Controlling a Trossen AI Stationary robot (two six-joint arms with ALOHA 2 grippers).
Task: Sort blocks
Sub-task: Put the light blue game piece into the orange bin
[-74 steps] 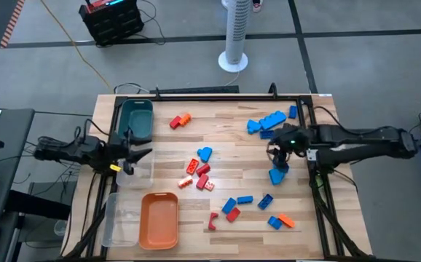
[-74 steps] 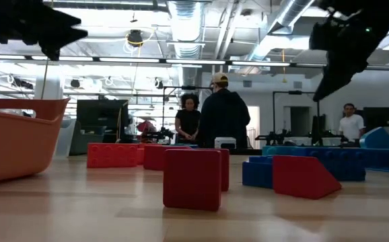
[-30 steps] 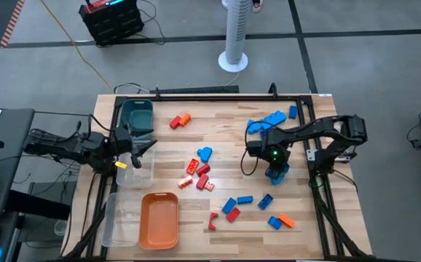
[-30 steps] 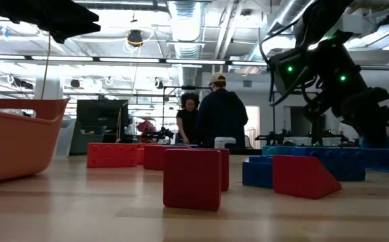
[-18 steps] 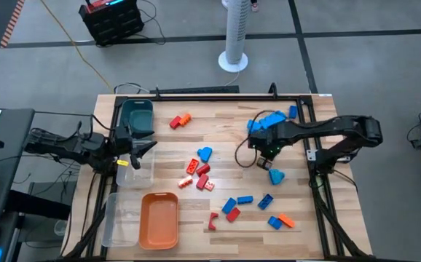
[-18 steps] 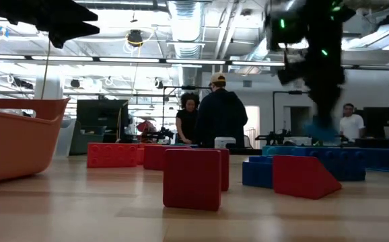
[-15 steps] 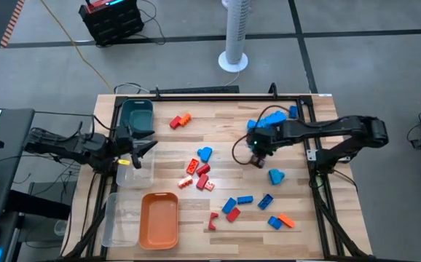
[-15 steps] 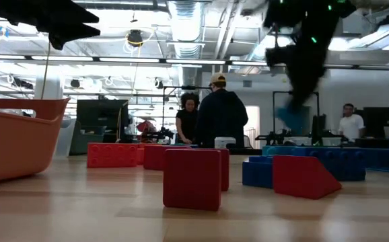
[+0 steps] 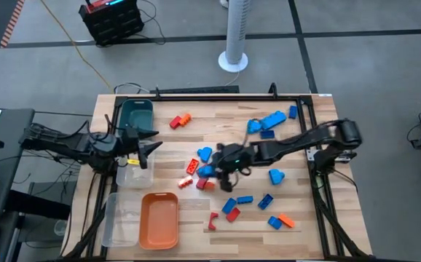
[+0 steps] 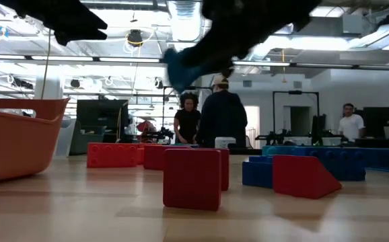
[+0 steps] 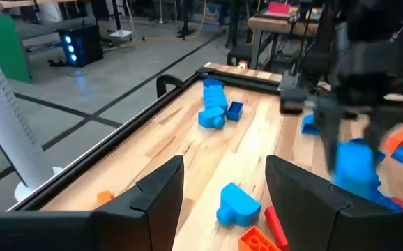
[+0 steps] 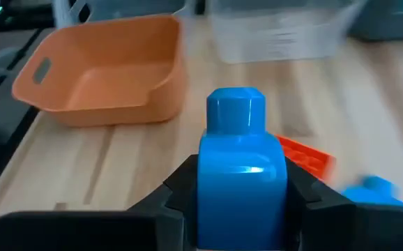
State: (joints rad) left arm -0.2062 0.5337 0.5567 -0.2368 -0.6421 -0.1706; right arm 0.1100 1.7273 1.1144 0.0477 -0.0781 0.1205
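Observation:
My right gripper (image 9: 214, 169) reaches over the middle of the table, shut on a blue block (image 12: 242, 157) that hangs above the red blocks (image 9: 202, 177). The low view shows this block (image 10: 180, 68) high in the air. More blue blocks lie at the far right (image 9: 269, 121) and near right (image 9: 245, 201); one light blue block (image 9: 276, 175) lies alone. An orange and red pair (image 9: 180, 120) lies at the far side. My left gripper (image 9: 149, 148) hovers open at the left, over the clear bin (image 9: 132, 173). My right gripper pinches the blue block by its two opposite sides (image 12: 210, 188) between its two fingers (image 12: 178, 192). The fingers slant downward, pointing toward the table's left. The block sticks out past the fingertips, its round stud (image 12: 236, 104) foremost, and is lifted clear of the table.
A teal bin (image 9: 136, 116) stands at the far left, an orange tray (image 9: 159, 218) and a second clear bin (image 9: 118, 218) at the near left. Bare wood lies between the bins and the red blocks. People stand in the room beyond the table.
My right gripper has risen from the right part of the table with the blue block and swung toward the table's left, tipping from pointing down to slanting forward. The light blue block stayed where it lay. My left gripper has edged slightly toward the middle.

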